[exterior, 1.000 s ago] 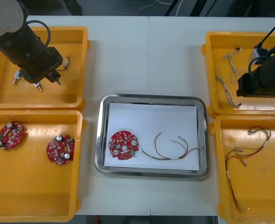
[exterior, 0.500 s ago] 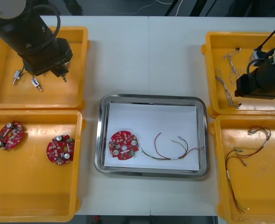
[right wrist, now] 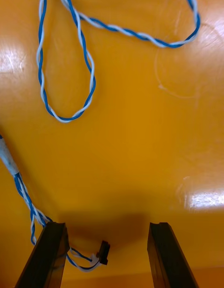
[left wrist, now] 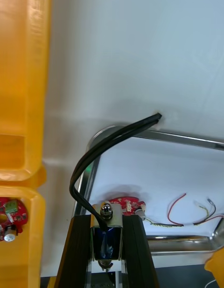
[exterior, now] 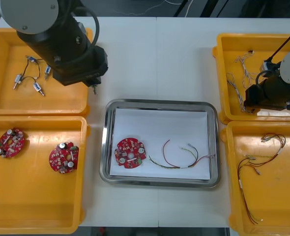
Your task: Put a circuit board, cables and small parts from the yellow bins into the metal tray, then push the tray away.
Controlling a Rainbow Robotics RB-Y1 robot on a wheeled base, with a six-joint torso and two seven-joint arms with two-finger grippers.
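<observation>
Swings small metal part, pinched in left gripper, off yellow bin, metal tray ahead; keeps right gripper agape

Far half of metal tray bare; circuit board and cable crowd its near side

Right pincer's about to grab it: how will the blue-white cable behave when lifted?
Probably floppy: the cable lies in loose loops on the bin floor. Likely light, being thin twisted wire. Its plug, under the open right pincer, may dangle and snag. The left pincer holds a metal part near the tray.
</observation>
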